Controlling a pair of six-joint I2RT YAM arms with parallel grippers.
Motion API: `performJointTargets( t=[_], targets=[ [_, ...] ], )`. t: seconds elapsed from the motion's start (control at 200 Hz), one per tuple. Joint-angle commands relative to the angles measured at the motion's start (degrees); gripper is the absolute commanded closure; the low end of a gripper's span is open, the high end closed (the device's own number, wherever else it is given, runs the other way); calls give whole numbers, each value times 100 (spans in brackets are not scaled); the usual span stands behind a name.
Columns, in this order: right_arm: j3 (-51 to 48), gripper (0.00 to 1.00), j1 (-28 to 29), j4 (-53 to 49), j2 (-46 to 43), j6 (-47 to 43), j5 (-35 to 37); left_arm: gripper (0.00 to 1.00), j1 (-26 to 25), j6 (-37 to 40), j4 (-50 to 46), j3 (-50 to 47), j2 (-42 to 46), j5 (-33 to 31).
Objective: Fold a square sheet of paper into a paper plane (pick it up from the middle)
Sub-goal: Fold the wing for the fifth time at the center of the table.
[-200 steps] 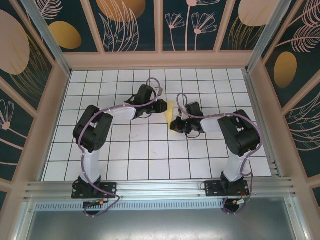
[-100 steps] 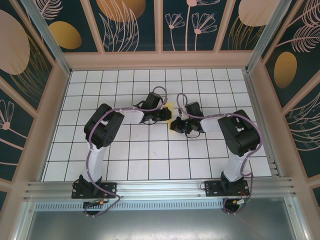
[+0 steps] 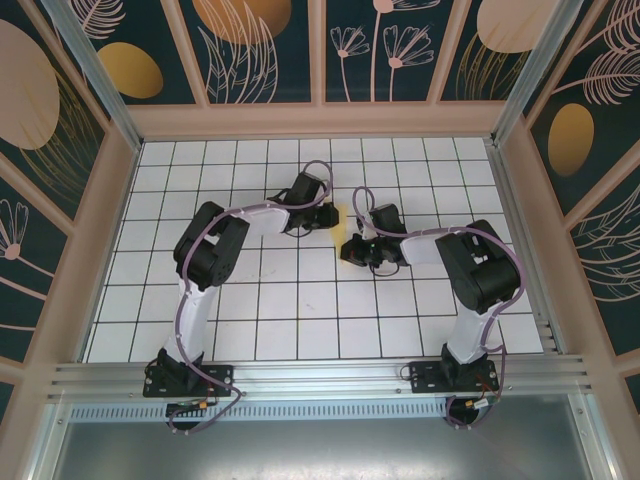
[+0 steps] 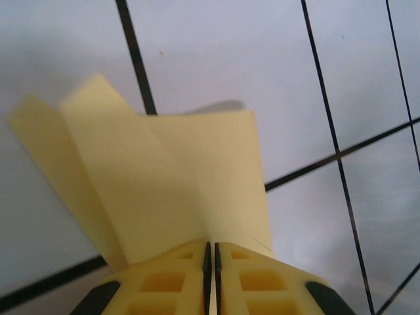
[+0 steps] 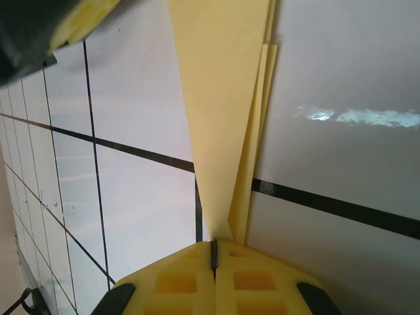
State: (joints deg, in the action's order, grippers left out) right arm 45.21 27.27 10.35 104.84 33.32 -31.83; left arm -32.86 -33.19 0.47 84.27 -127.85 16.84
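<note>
Late fold: the yellow paper, already narrow and creased, is held over the surface, near the centre. Left end effector is slightly open over the paper and right end effector clamps one end. Next likely calls for pressing the crease without tearing.

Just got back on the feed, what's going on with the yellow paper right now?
The right arm holds the folded yellow paper over the middle of the gridded table. The left gripper has its fingers slightly open over a wide layered edge. The right gripper is shut on the narrow tapered end. Folds are in, but it doesn't look like a finished plane yet.
</note>
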Motion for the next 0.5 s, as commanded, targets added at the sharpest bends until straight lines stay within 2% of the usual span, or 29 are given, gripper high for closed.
performJointTargets(
  t=[0.0, 0.495],
  targets=[
    [-487, 100, 235, -1456, 643, -107, 810, 85, 230, 247, -339, 300, -284, -517],
    [-557, 100, 235, -1391, 637, -80, 793, 84, 618, 373, -818, 1259, -845, -1008]
  ],
)
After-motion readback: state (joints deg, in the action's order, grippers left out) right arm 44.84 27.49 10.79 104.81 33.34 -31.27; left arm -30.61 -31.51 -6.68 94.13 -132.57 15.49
